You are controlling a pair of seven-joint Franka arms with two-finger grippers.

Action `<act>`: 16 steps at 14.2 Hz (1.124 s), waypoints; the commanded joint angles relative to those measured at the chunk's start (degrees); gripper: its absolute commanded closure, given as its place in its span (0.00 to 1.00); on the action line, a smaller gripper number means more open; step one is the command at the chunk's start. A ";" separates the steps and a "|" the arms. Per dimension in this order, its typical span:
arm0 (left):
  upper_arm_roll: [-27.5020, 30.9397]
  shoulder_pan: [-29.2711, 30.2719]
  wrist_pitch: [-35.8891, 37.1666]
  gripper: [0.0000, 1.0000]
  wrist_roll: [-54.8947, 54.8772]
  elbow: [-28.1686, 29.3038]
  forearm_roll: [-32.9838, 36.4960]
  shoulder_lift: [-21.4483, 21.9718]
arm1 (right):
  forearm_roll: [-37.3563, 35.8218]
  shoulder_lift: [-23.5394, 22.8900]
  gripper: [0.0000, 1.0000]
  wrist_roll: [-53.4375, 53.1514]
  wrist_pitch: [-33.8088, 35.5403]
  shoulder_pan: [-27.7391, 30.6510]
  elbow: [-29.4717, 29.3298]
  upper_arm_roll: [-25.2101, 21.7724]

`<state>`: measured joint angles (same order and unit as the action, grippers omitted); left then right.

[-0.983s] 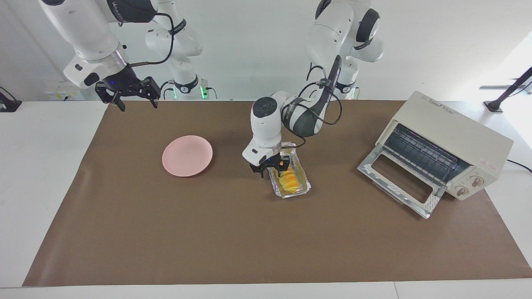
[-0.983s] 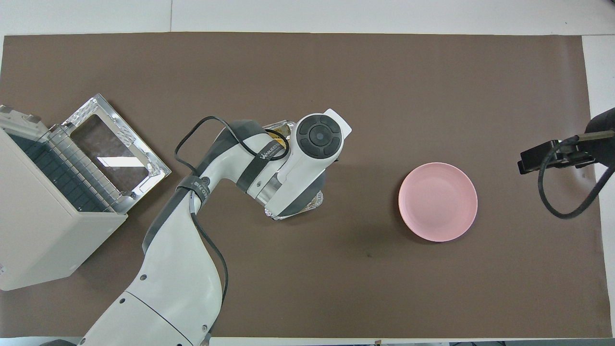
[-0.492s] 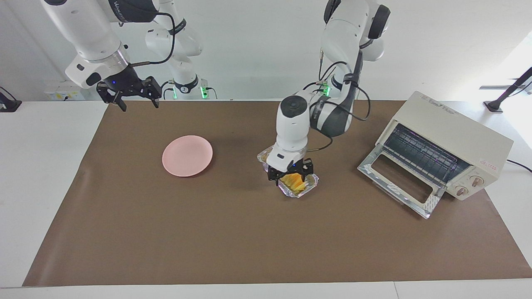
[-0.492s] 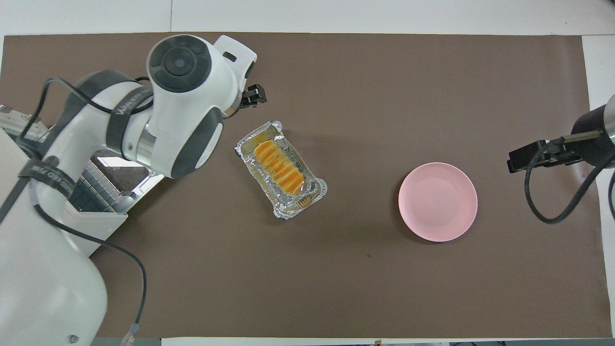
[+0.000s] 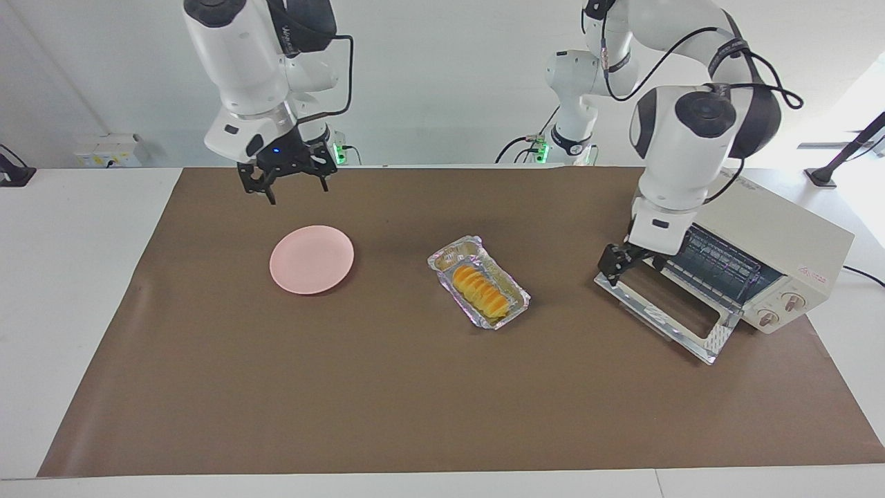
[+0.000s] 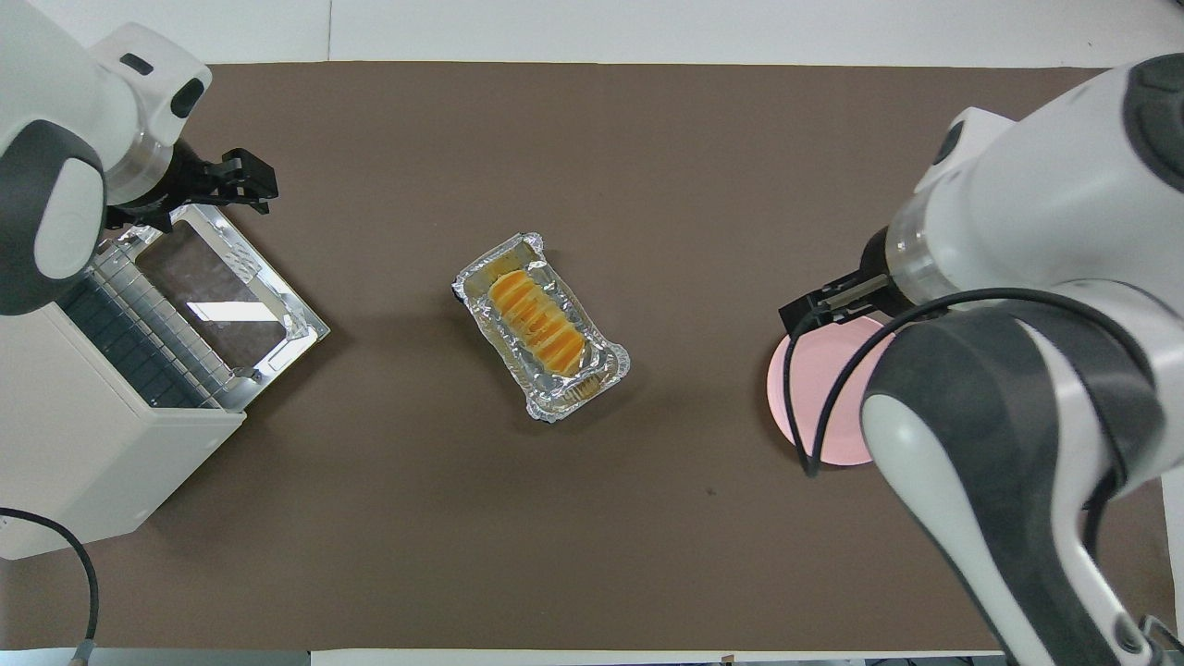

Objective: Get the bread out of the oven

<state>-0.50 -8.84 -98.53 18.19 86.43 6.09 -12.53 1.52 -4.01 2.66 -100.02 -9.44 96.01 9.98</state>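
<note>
The bread [image 5: 479,292] [image 6: 538,323], a yellow-orange ridged loaf, lies in a crinkled foil tray [image 5: 513,300] [image 6: 603,378] on the mat's middle, between the plate and the oven. The cream oven [image 5: 774,228] [image 6: 83,462] stands at the left arm's end, its glass door [image 5: 660,304] [image 6: 222,296] dropped open and the dark wire rack [image 5: 705,257] bare. My left gripper [image 5: 628,265] [image 6: 199,194] hangs open and holding nothing over the door. My right gripper [image 5: 294,190] [image 6: 832,305] is open in the air beside the plate, nothing in it.
A pink plate [image 5: 311,259] [image 6: 819,398] lies on the brown mat [image 5: 387,387] toward the right arm's end, partly covered by the right arm in the overhead view. The oven's two knobs [image 5: 781,310] face away from the robots.
The left gripper opened, let go of the foil tray and swung away to the oven door. The tray with the bread turned a little and stays put. The right arm moved toward the plate.
</note>
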 commanded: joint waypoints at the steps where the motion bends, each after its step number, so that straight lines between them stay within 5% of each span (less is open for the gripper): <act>1: -0.55 1.46 5.08 0.00 -3.51 2.34 -0.99 4.17 | 0.24 -6.60 0.00 -3.52 -7.26 -6.88 -1.26 -0.40; 4: -0.55 3.04 9.22 0.00 -8.05 3.22 -0.90 7.25 | -3.27 -14.33 0.00 -4.06 -12.12 -11.56 -3.54 -0.40; 8: -0.64 2.96 13.44 0.00 -10.19 5.31 -0.99 11.55 | -8.70 -30.95 0.00 -8.28 -13.25 -17.27 -18.49 -0.58; 16: -2.04 4.45 12.57 0.00 -9.75 8.05 -7.06 14.02 | -12.33 -33.96 0.00 -4.68 -21.79 -18.16 -16.92 -0.31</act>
<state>-1.48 -5.55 -85.82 8.81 91.87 0.21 -1.16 -10.50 -36.75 -3.57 -120.48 -28.10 79.42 9.59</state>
